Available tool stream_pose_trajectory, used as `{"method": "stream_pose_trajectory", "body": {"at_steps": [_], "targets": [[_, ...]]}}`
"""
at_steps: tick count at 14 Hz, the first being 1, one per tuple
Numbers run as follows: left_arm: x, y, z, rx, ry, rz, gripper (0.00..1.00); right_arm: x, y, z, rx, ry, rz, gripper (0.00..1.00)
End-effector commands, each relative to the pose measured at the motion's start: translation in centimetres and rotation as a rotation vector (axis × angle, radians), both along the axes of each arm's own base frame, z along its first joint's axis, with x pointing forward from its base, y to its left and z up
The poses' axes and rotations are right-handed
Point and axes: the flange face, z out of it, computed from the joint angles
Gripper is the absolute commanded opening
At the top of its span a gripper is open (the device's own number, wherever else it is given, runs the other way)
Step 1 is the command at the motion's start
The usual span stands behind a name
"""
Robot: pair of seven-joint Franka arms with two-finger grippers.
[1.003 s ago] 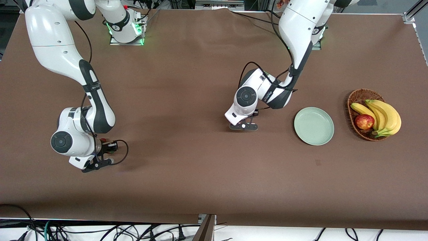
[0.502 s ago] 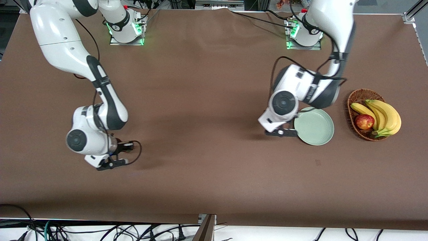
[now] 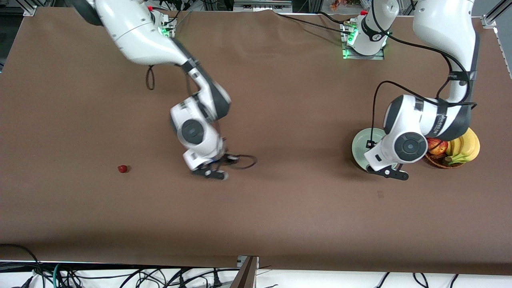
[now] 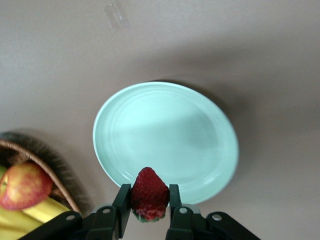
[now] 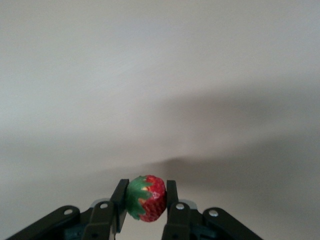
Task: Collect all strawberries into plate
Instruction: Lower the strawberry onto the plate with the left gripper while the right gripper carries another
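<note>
My left gripper (image 4: 148,192) is shut on a red strawberry (image 4: 149,196) and hangs over the rim of the pale mint-green plate (image 4: 165,132). In the front view the left hand (image 3: 402,148) covers most of the plate (image 3: 359,145). My right gripper (image 5: 145,196) is shut on a strawberry with a green cap (image 5: 147,199), up over bare table near the middle; its hand (image 3: 196,138) shows in the front view. A third strawberry (image 3: 123,169) lies on the table toward the right arm's end. The plate holds nothing.
A brown wicker basket (image 3: 434,161) with bananas (image 3: 466,146) and a red apple (image 3: 437,146) stands beside the plate, toward the left arm's end, partly under the left arm. Cables hang along the table edge nearest the front camera.
Both arms have swung toward the left arm's end of the table. The left gripper came from mid-table to over the plate. The right hand's move away uncovered the strawberry on the table.
</note>
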Motion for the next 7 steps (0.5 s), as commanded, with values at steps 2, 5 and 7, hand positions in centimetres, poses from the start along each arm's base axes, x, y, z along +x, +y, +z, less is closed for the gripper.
{"method": "stream_pose_trajectory", "body": {"at_steps": [2, 5, 7], "targets": [[-2.9, 2.5, -6.0, -0.053, -0.049, -0.079, 0.04, -3.5, 7.4, -1.7, 0.12, -0.087, -0.109, 0.13], [-3.9, 5.5, -8.5, -0.088, -0.108, -0.092, 0.04, -7.8, 13.1, -3.7, 0.229, -0.137, -0.138, 0.13], [-3.9, 5.7, -8.8, -0.091, -0.101, -0.1, 0.09, -10.2, 16.0, -4.6, 0.264, -0.127, -0.168, 0.13]]}}
